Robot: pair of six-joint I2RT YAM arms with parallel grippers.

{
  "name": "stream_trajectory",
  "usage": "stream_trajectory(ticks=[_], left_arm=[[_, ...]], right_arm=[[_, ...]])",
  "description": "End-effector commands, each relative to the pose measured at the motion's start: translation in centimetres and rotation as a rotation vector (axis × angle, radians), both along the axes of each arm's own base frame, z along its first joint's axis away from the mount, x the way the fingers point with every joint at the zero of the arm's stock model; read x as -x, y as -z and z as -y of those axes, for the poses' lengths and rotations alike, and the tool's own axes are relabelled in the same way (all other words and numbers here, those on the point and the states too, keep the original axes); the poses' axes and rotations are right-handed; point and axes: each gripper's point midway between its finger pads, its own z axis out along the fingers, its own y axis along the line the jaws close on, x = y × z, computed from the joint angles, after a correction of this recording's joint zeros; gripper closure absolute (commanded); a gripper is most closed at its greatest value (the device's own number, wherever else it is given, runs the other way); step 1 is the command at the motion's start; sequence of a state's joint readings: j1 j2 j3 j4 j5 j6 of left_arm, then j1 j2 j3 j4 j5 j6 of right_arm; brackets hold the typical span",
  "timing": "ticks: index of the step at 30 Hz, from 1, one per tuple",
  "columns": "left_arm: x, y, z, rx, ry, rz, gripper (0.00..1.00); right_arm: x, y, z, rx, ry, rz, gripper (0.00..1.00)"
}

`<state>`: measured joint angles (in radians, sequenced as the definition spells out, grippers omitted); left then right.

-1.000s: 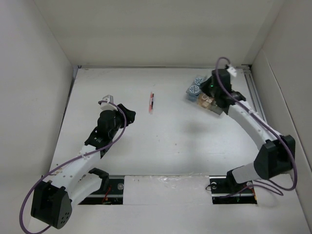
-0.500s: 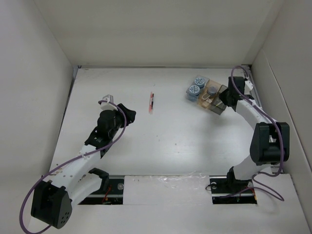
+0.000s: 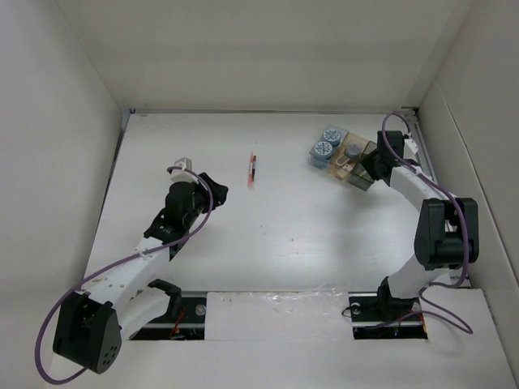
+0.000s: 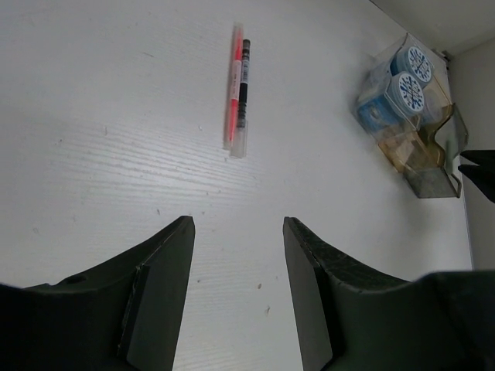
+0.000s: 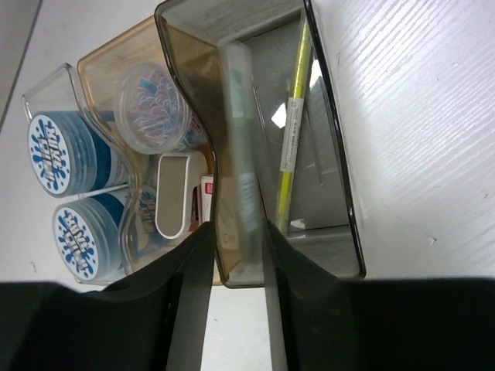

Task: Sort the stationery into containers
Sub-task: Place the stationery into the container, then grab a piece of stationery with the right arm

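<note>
Right gripper (image 5: 238, 232) astride grey stick (image 5: 236, 116), stick lying in smoky compartment (image 5: 341, 193)

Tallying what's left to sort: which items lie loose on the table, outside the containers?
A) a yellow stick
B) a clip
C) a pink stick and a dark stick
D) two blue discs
C: the pink stick and dark stick lie side by side on the bare table, apart from the containers; the discs and yellow stick sit inside compartments.
</note>
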<state>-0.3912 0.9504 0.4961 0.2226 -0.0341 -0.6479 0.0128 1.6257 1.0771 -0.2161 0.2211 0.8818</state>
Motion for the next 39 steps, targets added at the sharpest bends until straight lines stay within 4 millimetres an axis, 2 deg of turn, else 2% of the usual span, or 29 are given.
stream_trajectory(ticks=[1, 2, 6, 8, 9, 10, 11, 12, 13, 14, 15, 17, 18, 19, 21, 22, 23, 26, 28, 29, 30, 34, 35, 36, 39], left_arm=[[-0.6, -1.6, 0.4, 0.027, 0.005, 0.051, 0.54], [-0.6, -1.6, 0.4, 0.027, 0.005, 0.051, 0.54], [-0.8, -1.2, 0.5, 0.024, 0.005, 0.042, 0.54], [-1.0, -1.4, 0.6, 0.024, 0.005, 0.042, 0.54], [-1.0, -1.4, 0.6, 0.024, 0.005, 0.042, 0.54], [-1.0, -1.4, 0.6, 0.024, 0.005, 0.042, 0.54], [-1.0, -1.4, 0.6, 0.024, 0.005, 0.042, 0.54], [-1.1, -1.6, 0.6, 0.027, 0.005, 0.051, 0.54], [-1.1, -1.6, 0.6, 0.027, 0.005, 0.051, 0.54], [-1.1, -1.6, 0.6, 0.027, 0.005, 0.051, 0.54], [-1.1, -1.6, 0.6, 0.027, 0.005, 0.051, 0.54], [-1.1, -1.9, 0.6, 0.031, 0.005, 0.059, 0.54], [-1.0, -1.7, 0.5, 0.027, 0.005, 0.051, 0.54], [-1.0, -1.7, 0.5, 0.027, 0.005, 0.051, 0.54], [-0.9, -2.0, 0.5, 0.031, 0.005, 0.059, 0.54], [-0.9, -2.0, 0.5, 0.031, 0.005, 0.059, 0.54], [-0.9, -2.0, 0.5, 0.031, 0.005, 0.059, 0.54], [-0.8, -2.3, 0.7, 0.038, 0.015, 0.068, 0.54], [-0.6, -2.4, 0.6, 0.038, 0.015, 0.068, 0.54], [-0.5, -2.8, 0.6, 0.043, 0.015, 0.079, 0.54], [-0.5, -2.6, 0.5, 0.039, 0.015, 0.071, 0.54], [-0.4, -3.3, 0.3, 0.045, 0.006, 0.092, 0.54], [-0.4, -3.3, 0.3, 0.045, 0.006, 0.092, 0.54], [-0.4, -3.3, 0.3, 0.045, 0.006, 0.092, 0.54], [-0.4, -3.3, 0.3, 0.045, 0.006, 0.092, 0.54]], right_arm=[[-0.6, -1.3, 0.4, 0.004, 0.024, 0.062, 0.62], [-0.6, -2.2, 0.4, 0.004, 0.025, 0.082, 0.53], [-0.1, -4.8, 0.6, 0.009, 0.033, 0.143, 0.51], [0.1, -6.0, -1.0, 0.005, -0.003, 0.179, 0.58], [0.1, -7.6, -2.3, -0.008, -0.037, 0.224, 0.7], [0.1, -8.2, -4.0, -0.022, -0.092, 0.244, 0.78], [0.2, -8.8, -7.4, -0.041, -0.174, 0.267, 0.86], [0.1, -9.0, -9.3, -0.037, -0.223, 0.27, 0.96], [0.1, -9.0, -11.5, -0.039, -0.283, 0.266, 1.0], [0.0, -8.8, -13.5, -0.037, -0.331, 0.261, 1.0], [0.0, -8.3, -17.6, -0.044, -0.414, 0.242, 1.0], [-0.1, -7.3, -21.0, -0.012, -0.471, 0.21, 1.0], [-0.2, -8.6, -24.2, -0.006, -0.526, 0.235, 1.0], [-0.1, -5.5, -25.5, 0.032, -0.556, 0.149, 1.0], [0.0, -4.5, -28.2, 0.069, -0.594, 0.12, 1.0], [0.4, -5.3, -30.8, 0.073, -0.634, 0.128, 1.0], [0.5, -3.2, -32.1, 0.102, -0.66, 0.087, 0.95], [0.8, -1.4, -35.4, 0.162, -0.697, 0.048, 0.84], [0.9, -0.4, -36.5, 0.181, -0.71, 0.023, 0.75], [0.8, -0.5, -37.1, 0.191, -0.712, 0.024, 0.74], [0.6, 1.0, -37.3, 0.197, -0.708, -0.004, 0.74], [0.4, 3.0, -37.3, 0.216, -0.698, -0.044, 0.71], [0.0, 2.5, -37.3, 0.225, -0.683, -0.028, 0.71], [0.2, 3.2, -37.1, 0.233, -0.684, -0.046, 0.71], [-0.1, 3.1, -36.8, 0.242, -0.662, -0.04, 0.71]])
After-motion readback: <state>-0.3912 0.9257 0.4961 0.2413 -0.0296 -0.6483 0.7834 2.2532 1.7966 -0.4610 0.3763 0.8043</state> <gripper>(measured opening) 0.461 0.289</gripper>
